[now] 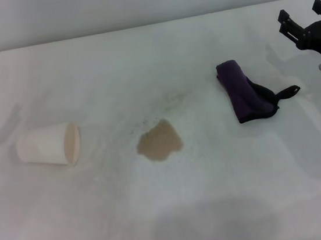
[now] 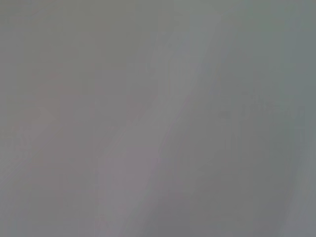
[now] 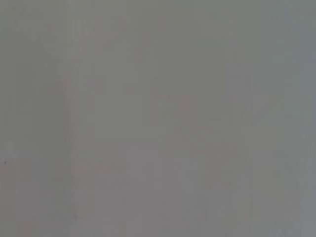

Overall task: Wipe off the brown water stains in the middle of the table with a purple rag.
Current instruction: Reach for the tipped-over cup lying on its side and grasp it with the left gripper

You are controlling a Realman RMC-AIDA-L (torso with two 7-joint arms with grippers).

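Observation:
The brown water stains (image 1: 159, 142) form a tan blotch in the middle of the white table (image 1: 216, 195), with faint dark specks trailing off toward the back. The purple rag (image 1: 243, 91) lies bundled to the right of the blotch, its black loop tab (image 1: 286, 92) pointing right. My right gripper (image 1: 305, 15) is at the right edge of the head view, beyond and to the right of the rag, with its two black fingers apart and nothing between them. My left gripper is out of view. Both wrist views show only a plain grey surface.
A white paper cup (image 1: 49, 145) lies on its side at the left of the table, its mouth facing the stain. The table's far edge (image 1: 137, 28) meets a grey wall.

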